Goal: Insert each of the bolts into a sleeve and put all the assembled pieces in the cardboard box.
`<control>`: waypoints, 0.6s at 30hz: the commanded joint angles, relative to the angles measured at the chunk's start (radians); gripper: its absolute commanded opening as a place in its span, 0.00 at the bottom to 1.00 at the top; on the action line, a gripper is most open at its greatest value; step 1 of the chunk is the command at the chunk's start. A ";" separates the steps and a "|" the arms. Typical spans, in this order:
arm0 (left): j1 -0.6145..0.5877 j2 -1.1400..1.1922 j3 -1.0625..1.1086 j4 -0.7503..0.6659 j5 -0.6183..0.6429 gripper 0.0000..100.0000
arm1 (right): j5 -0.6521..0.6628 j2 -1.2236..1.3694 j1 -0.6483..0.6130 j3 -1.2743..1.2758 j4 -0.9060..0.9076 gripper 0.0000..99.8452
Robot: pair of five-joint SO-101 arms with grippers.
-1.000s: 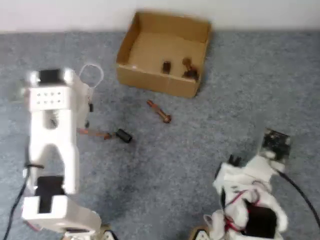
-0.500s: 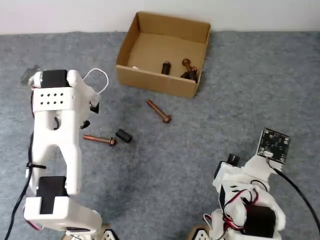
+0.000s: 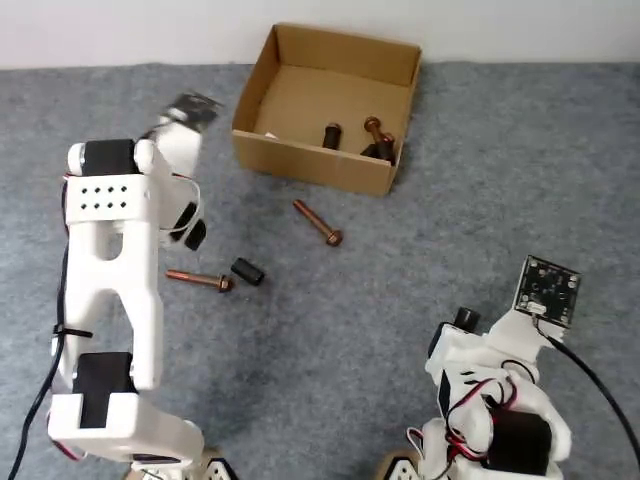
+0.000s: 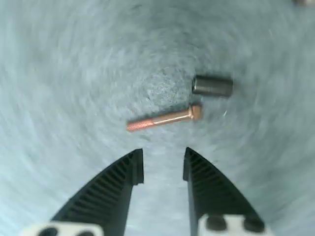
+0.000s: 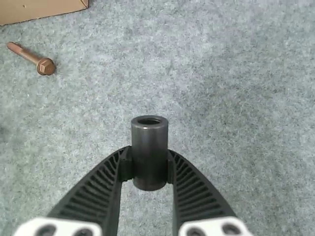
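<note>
- Looking through its wrist camera, I see my left gripper (image 4: 162, 160) open and empty, near a copper-coloured hex bolt (image 4: 162, 118) on grey carpet (image 4: 74, 64) — a short black metal sleeve (image 4: 212, 85) lies beside its head.
- My right gripper (image 5: 149, 162) is clamped on a second black cylindrical sleeve (image 5: 149, 142).
- Another copper bolt (image 3: 318, 222) lies near the brown cardboard box (image 3: 300, 165) — assembled pieces (image 3: 372, 140) inside.

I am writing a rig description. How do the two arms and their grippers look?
Both arms are white plastic with black motor blocks. The left arm has a plate of small holes; the right arm carries red wires, a black cable and a dark circuit board. The left gripper and right gripper have black, ribbed, tapering fingers.
</note>
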 commanded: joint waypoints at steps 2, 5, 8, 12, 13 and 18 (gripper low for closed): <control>0.005 -0.009 0.007 -0.080 -0.361 0.14 | 0.020 0.001 0.001 -0.006 -0.027 0.01; -0.008 0.063 0.005 -0.121 -0.473 0.14 | 0.020 0.001 0.004 -0.005 -0.027 0.01; -0.008 0.138 0.004 -0.112 -0.588 0.14 | 0.020 0.001 0.044 -0.005 -0.027 0.01; 0.000 0.190 0.002 -0.055 -0.678 0.16 | 0.037 0.001 0.074 -0.005 -0.027 0.01; -0.002 0.198 0.002 -0.049 -0.701 0.17 | 0.038 0.001 0.076 -0.005 -0.027 0.01; 0.003 0.203 0.002 -0.058 -0.715 0.23 | 0.038 0.001 0.082 -0.005 -0.027 0.01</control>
